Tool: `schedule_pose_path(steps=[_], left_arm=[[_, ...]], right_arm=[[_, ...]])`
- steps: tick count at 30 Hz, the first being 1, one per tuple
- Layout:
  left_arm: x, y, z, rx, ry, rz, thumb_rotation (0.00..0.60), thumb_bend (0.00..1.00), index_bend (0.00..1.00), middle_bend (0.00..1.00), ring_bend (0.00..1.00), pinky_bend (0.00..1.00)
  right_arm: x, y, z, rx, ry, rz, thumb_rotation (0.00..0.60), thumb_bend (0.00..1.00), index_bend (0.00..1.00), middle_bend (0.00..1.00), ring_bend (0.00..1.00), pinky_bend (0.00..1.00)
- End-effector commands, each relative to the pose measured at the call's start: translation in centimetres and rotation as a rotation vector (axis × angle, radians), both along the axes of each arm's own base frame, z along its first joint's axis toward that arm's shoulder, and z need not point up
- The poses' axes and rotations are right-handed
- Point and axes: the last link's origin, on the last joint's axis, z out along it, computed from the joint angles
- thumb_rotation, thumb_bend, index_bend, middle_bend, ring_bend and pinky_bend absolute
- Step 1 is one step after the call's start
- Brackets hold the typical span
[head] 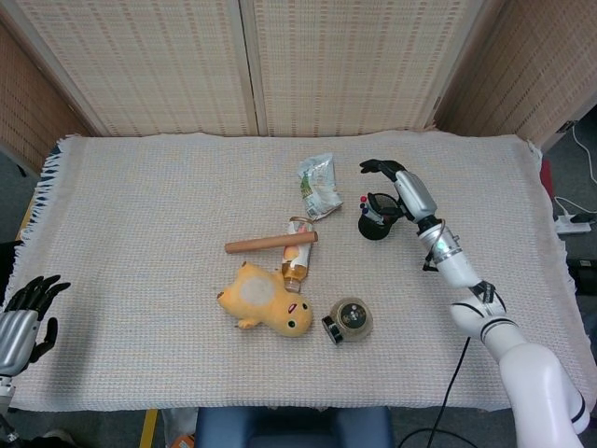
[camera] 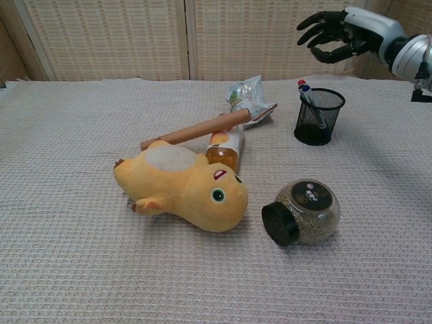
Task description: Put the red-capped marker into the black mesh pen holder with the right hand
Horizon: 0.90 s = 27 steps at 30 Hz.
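The black mesh pen holder (camera: 318,116) (head: 377,217) stands upright on the cloth at the right rear. The red-capped marker (camera: 302,84) (head: 364,200) leans inside it with its cap over the rim, beside a blue-capped pen (camera: 307,92). My right hand (camera: 335,38) (head: 399,181) hovers above and just behind the holder, fingers spread, holding nothing. My left hand (head: 26,317) hovers over the table's near left edge, fingers apart and empty.
A yellow plush toy (camera: 182,187) lies at centre, with a brown stick (camera: 196,130) and an orange bottle (camera: 225,148) behind it. A crumpled snack bag (camera: 248,98) lies left of the holder. A round black-lidded jar (camera: 302,211) lies on its side in front.
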Motion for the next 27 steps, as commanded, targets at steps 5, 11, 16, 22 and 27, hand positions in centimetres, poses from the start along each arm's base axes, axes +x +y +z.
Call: schedule_pose_path(steps=[5, 11, 16, 22, 27], left_arm=[[0.3, 0.0, -0.2, -0.008, 0.000, -0.011, 0.600, 0.63, 0.18, 0.06, 0.01, 0.11], [0.4, -0.1, 0.1, 0.003, -0.007, -0.014, 0.600, 0.63, 0.18, 0.06, 0.01, 0.11], [0.4, -0.2, 0.1, 0.003, -0.009, -0.014, 0.600, 0.63, 0.18, 0.06, 0.01, 0.11], [0.4, -0.1, 0.0, 0.002, -0.004, -0.011, 0.600, 0.63, 0.18, 0.06, 0.01, 0.11], [0.4, -0.1, 0.0, 0.001, 0.001, -0.010, 0.600, 0.63, 0.18, 0.06, 0.01, 0.11]], right_arm=[[-3.0, 7.8, 9.3, -0.266, 0.261, 0.127, 0.600, 0.42, 0.28, 0.26, 0.25, 0.12], [-7.8, 17.4, 11.9, -0.350, 0.596, -0.026, 0.600, 0.42, 0.29, 0.26, 0.26, 0.12], [-12.5, 24.2, 10.9, -0.337, 0.719, -0.175, 0.600, 0.41, 0.31, 0.26, 0.26, 0.12], [-17.2, 28.9, 8.7, -0.310, 0.616, -0.341, 0.600, 0.41, 0.31, 0.26, 0.26, 0.12], [-19.1, 29.7, 8.8, -0.328, 0.585, -0.380, 0.600, 0.41, 0.33, 0.26, 0.27, 0.13]])
